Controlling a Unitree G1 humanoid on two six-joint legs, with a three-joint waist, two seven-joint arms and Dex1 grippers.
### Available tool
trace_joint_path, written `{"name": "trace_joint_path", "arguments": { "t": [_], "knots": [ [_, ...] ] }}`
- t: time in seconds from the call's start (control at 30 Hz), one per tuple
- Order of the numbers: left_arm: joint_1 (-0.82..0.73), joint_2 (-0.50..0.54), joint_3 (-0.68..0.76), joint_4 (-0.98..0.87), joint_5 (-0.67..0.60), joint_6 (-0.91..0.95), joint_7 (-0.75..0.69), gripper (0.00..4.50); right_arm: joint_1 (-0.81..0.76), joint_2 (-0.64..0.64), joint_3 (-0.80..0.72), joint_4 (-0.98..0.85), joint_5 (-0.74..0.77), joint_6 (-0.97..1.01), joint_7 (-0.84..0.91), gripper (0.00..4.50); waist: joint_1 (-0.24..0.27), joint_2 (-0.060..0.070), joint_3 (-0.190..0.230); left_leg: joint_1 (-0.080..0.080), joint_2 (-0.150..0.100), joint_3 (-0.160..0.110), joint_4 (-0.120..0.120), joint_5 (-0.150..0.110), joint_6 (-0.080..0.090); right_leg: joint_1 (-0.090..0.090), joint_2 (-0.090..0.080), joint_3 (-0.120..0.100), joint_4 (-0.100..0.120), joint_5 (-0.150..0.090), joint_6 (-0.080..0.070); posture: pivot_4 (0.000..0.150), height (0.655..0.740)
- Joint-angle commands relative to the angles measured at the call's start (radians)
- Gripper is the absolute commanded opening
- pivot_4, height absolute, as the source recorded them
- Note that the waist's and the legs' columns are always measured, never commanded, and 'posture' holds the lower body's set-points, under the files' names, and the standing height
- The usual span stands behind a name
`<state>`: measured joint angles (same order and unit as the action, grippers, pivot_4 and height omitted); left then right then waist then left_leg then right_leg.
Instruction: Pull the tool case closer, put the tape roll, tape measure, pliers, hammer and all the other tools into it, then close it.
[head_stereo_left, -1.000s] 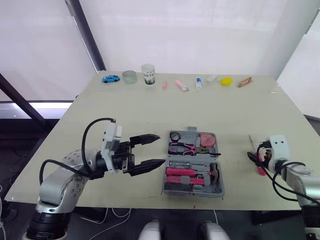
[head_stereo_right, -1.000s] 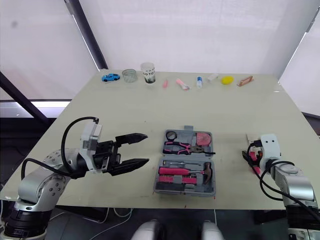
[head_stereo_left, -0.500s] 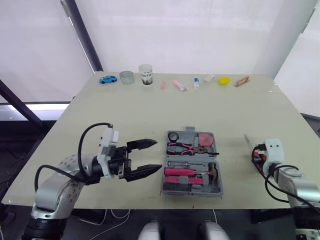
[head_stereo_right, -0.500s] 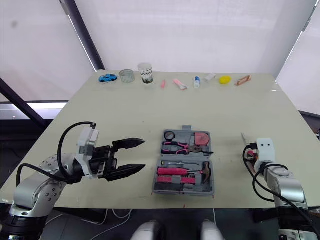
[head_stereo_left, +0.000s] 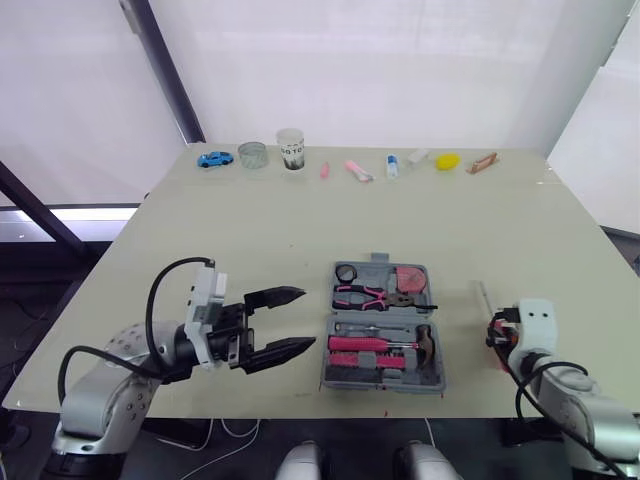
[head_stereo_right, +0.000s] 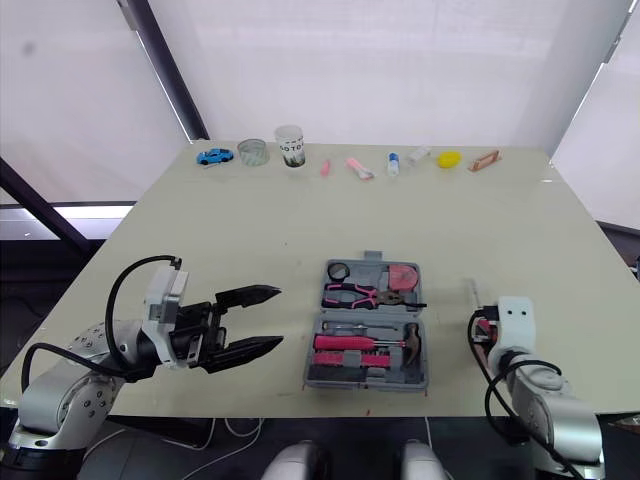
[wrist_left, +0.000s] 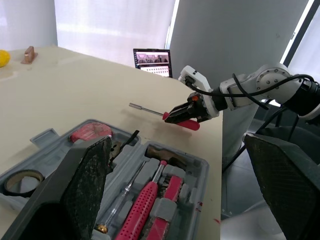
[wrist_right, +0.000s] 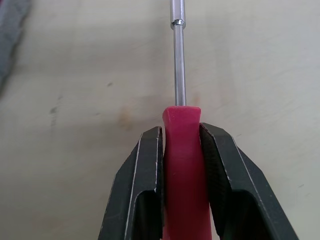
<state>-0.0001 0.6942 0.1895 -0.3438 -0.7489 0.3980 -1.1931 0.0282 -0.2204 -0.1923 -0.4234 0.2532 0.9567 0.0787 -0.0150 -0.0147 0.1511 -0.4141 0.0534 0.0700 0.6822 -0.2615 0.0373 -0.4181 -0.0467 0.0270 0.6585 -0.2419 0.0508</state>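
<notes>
Right gripper (wrist_right: 181, 132) pinches the pink screwdriver (wrist_right: 178, 75) by the worktop (head_stereo_left: 300, 230) right edge; left gripper (head_stereo_left: 306, 318) wide open, empty, beside the tool case (head_stereo_left: 384, 386).

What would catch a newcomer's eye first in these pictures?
The open grey tool case, filled with pink tools, lies at the near edge of the table. To its right, the right claw is shut on a pink-handled screwdriver; to its left, the left claw hangs open.

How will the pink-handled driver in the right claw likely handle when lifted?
Probably stiff: the driver has a straight metal shaft. The smooth handle, pinched by the right claw, might pivot or slip. Likely light, being slim.
</notes>
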Motion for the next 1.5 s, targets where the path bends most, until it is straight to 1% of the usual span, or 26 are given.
{"name": "trace_joint_path", "arguments": {
  "t": [0.03,0.2,0.33,0.4,0.5,0.53,0.57,0.63,0.7,0.73,0.83,0.87,0.9,0.93,0.97,1.0,1.03,1.1,1.17,1.2,1.3,1.4,1.43,1.5],
  "knots": [
    [0.012,0.008,0.026,-0.034,-0.009,-0.020,-0.002,4.50,0.017,0.014,0.018,-0.058,-0.013,0.008,-0.023,0.55,0.000,0.000,0.000,0.000,0.000,0.000,0.000,0.000,0.000,0.000,0.000,0.000,0.000,0.000,0.000,0.150,0.7400],
    [0.042,0.008,0.047,-0.052,-0.020,-0.026,0.002,4.50,0.070,0.050,0.044,-0.049,-0.038,-0.024,-0.045,0.55,0.000,0.000,0.000,0.000,0.000,0.000,0.000,0.000,0.000,0.000,0.000,0.000,0.000,0.000,0.000,0.150,0.7400],
    [0.054,0.006,0.047,-0.051,-0.015,-0.031,0.002,4.50,0.082,0.047,0.029,-0.023,-0.026,-0.055,-0.016,0.55,0.001,-0.001,0.000,0.000,0.001,0.000,0.000,0.000,0.000,0.000,0.000,0.000,0.000,0.000,0.000,0.150,0.7400],
    [0.057,0.005,0.047,-0.048,-0.013,-0.032,0.001,4.50,0.077,0.036,0.022,-0.008,-0.016,-0.061,0.006,1.61,0.000,-0.001,0.000,0.000,0.001,0.000,0.000,0.000,0.000,0.000,0.000,0.000,0.000,0.000,0.000,0.150,0.7400],
    [0.061,0.002,0.045,-0.042,-0.011,-0.032,0.000,4.50,0.056,-0.009,0.000,-0.007,0.026,-0.053,0.078,2.98,0.000,-0.001,0.000,0.000,0.001,0.000,0.000,0.000,0.000,0.000,0.000,0.000,0.000,0.000,0.000,0.150,0.7400],
    [0.063,0.002,0.045,-0.039,-0.010,-0.033,-0.001,4.50,0.050,-0.033,-0.010,-0.018,0.048,-0.038,0.109,3.38,0.000,-0.001,0.000,0.000,0.001,0.000,0.000,0.000,0.000,0.000,0.000,0.000,-0.001,0.000,0.000,0.150,0.7400],
    [0.065,0.002,0.046,-0.037,-0.010,-0.034,-0.003,4.50,0.047,-0.063,-0.022,-0.032,0.074,-0.018,0.144,3.91,0.001,-0.001,0.000,0.000,0.001,0.000,0.000,0.000,0.000,0.000,0.000,0.000,-0.001,0.000,0.000,0.150,0.7400],
    [0.065,-0.001,0.041,-0.035,-0.009,-0.034,-0.002,4.50,0.022,-0.210,-0.099,-0.072,0.211,0.122,0.296,4.32,0.001,-0.001,0.000,0.000,0.001,0.000,0.000,0.000,0.000,0.000,-0.001,0.001,-0.001,0.000,0.000,0.150,0.7400],
    [0.068,-0.005,0.037,-0.034,-0.007,-0.037,-0.003,4.50,-0.022,-0.358,-0.161,-0.064,0.324,0.229,0.440,4.32,0.002,0.000,0.001,0.000,0.001,0.000,0.000,0.000,0.000,0.000,0.000,0.000,-0.001,0.000,0.000,0.150,0.7400],
    [0.072,-0.006,0.038,-0.035,-0.006,-0.039,-0.004,4.50,-0.042,-0.436,-0.169,-0.049,0.362,0.255,0.512,4.32,0.000,0.002,0.003,0.000,0.001,0.000,0.000,0.000,0.000,0.000,-0.001,0.001,-0.001,0.000,0.000,0.150,0.7400],
    [0.086,-0.012,0.037,-0.047,-0.008,-0.040,0.002,4.50,-0.093,-0.676,-0.130,0.024,0.435,0.232,0.748,4.32,-0.001,0.000,0.003,0.001,0.000,0.000,0.000,0.000,0.001,0.000,-0.001,0.002,-0.002,0.000,0.000,0.150,0.7400],
    [0.091,-0.014,0.037,-0.051,-0.008,-0.040,0.006,4.50,-0.105,-0.738,-0.096,0.054,0.420,0.168,0.824,4.32,0.000,-0.002,0.003,0.001,0.000,0.000,-0.001,0.000,0.001,0.000,0.000,0.001,-0.002,0.000,0.000,0.150,0.7400],
    [0.097,-0.017,0.038,-0.058,-0.009,-0.040,0.011,4.50,-0.122,-0.771,-0.065,0.093,0.392,0.057,0.913,4.32,0.001,-0.003,0.004,0.001,0.000,0.000,-0.002,0.000,0.001,0.000,0.002,-0.001,-0.002,-0.001,-0.001,0.150,0.7400],
    [0.101,-0.020,0.036,-0.067,-0.009,-0.037,0.019,4.50,-0.141,-0.794,-0.034,0.140,0.358,-0.058,0.995,4.32,0.000,-0.005,0.004,0.001,0.000,0.000,-0.002,0.000,0.001,0.000,0.002,-0.001,-0.002,-0.001,-0.002,0.150,0.7400],
    [0.108,-0.020,0.040,-0.070,-0.011,-0.038,0.020,4.50,-0.162,-0.810,-0.001,0.180,0.335,-0.127,1.049,4.32,0.001,-0.005,0.004,0.000,0.001,0.000,-0.002,0.000,0.000,0.000,0.003,-0.002,-0.002,-0.001,-0.003,0.150,0.7400],
    [0.115,-0.021,0.046,-0.075,-0.015,-0.038,0.023,4.50,-0.196,-0.832,0.051,0.234,0.290,-0.201,1.099,4.32,0.000,-0.005,0.004,0.000,0.001,0.000,-0.002,0.000,0.001,0.000,0.003,-0.002,-0.003,-0.001,-0.002,0.150,0.7400],
    [0.123,-0.022,0.051,-0.083,-0.019,-0.035,0.032,4.50,-0.238,-0.844,0.110,0.307,0.222,-0.326,1.160,4.32,0.001,-0.004,0.004,0.000,0.001,0.000,-0.002,0.000,0.001,0.000,0.003,-0.001,-0.003,-0.001,-0.002,0.150,0.7400],
    [0.145,-0.025,0.057,-0.108,-0.024,-0.030,0.049,4.50,-0.380,-0.828,0.245,0.519,0.091,-0.636,1.359,4.32,-0.003,-0.004,0.005,0.001,0.000,0.001,-0.002,0.000,0.001,0.000,0.002,0.000,-0.003,-0.001,-0.002,0.150,0.7400],
    [0.171,-0.026,0.063,-0.137,-0.028,-0.027,0.065,4.50,-0.546,-0.777,0.365,0.763,-0.028,-0.976,1.495,4.32,-0.010,-0.004,0.008,0.001,0.000,0.001,-0.002,0.000,0.001,0.000,0.002,0.001,-0.003,-0.001,-0.001,0.150,0.7400],
    [0.183,-0.026,0.070,-0.150,-0.032,-0.026,0.073,4.50,-0.621,-0.766,0.445,0.867,-0.070,-1.107,1.520,4.32,-0.011,-0.003,0.009,0.002,0.000,0.002,-0.002,0.000,0.001,0.000,0.002,0.002,-0.003,-0.001,-0.001,0.150,0.7400],
    [0.205,-0.020,0.090,-0.167,-0.045,-0.024,0.080,4.50,-0.776,-0.742,0.621,1.090,-0.131,-1.359,1.536,4.32,-0.011,-0.002,0.011,0.002,0.000,0.003,-0.002,0.000,0.000,0.000,0.002,0.000,-0.002,-0.001,-0.002,0.150,0.7400],
    [0.248,-0.011,0.122,-0.188,-0.025,-0.064,0.066,4.50,-0.947,-0.677,0.831,1.313,-0.209,-1.714,1.536,4.32,-0.008,0.001,0.013,0.000,0.001,0.003,-0.002,0.000,0.000,-0.001,0.002,-0.001,-0.001,-0.001,-0.002,0.150,0.7400],
    [0.256,-0.014,0.134,-0.185,-0.021,-0.089,0.051,4.50,-0.993,-0.658,0.900,1.369,-0.227,-1.789,1.536,4.32,-0.011,0.002,0.014,0.001,0.001,0.004,-0.002,0.000,0.000,-0.001,0.002,-0.001,-0.001,-0.001,-0.003,0.150,0.7400],
    [0.257,-0.009,0.163,-0.148,-0.063,-0.114,-0.020,4.50,-1.071,-0.608,0.981,1.477,-0.279,-1.892,1.536,4.32,-0.014,0.002,0.015,0.001,0.001,0.004,-0.002,0.000,0.000,-0.002,0.002,0.000,-0.002,-0.001,-0.003,0.150,0.7400]
  ]
}}
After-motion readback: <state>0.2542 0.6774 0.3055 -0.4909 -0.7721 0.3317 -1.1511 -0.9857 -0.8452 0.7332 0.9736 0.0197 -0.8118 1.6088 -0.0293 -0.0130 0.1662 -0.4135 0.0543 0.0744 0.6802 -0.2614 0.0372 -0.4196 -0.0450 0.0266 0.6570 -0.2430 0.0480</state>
